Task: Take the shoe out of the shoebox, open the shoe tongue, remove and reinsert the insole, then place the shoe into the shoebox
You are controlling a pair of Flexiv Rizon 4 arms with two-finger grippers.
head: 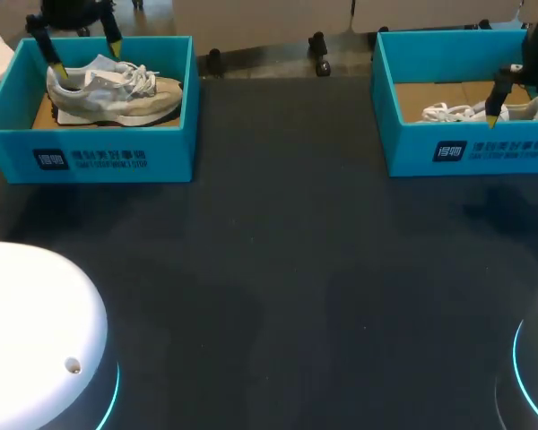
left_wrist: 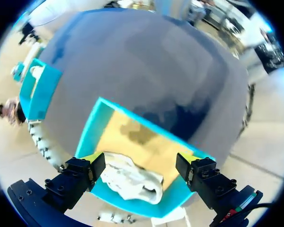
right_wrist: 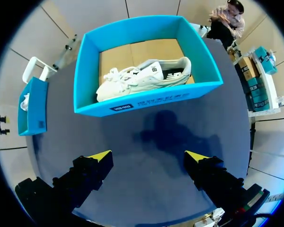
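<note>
A grey and beige sneaker [head: 115, 92] stands upright in the left blue shoebox [head: 90, 152] at the table's far left. My left gripper [head: 87, 55] hangs open above its heel end; in the left wrist view the sneaker [left_wrist: 132, 179] lies just under and between the spread fingers of my left gripper [left_wrist: 142, 161], untouched, in its shoebox [left_wrist: 92, 127]. A white sneaker [head: 471, 113] rests in the right blue shoebox [head: 475, 152]. My right gripper [head: 523, 115] hovers open over that box's front wall; the right wrist view shows the gripper [right_wrist: 149, 156] well short of the sneaker [right_wrist: 142, 78].
The dark table [head: 287, 269] stretches between the two boxes and toward the front. White robot bases [head: 27, 331] stand at the near corners. In the right wrist view the left box [right_wrist: 31, 109] shows far off to the side.
</note>
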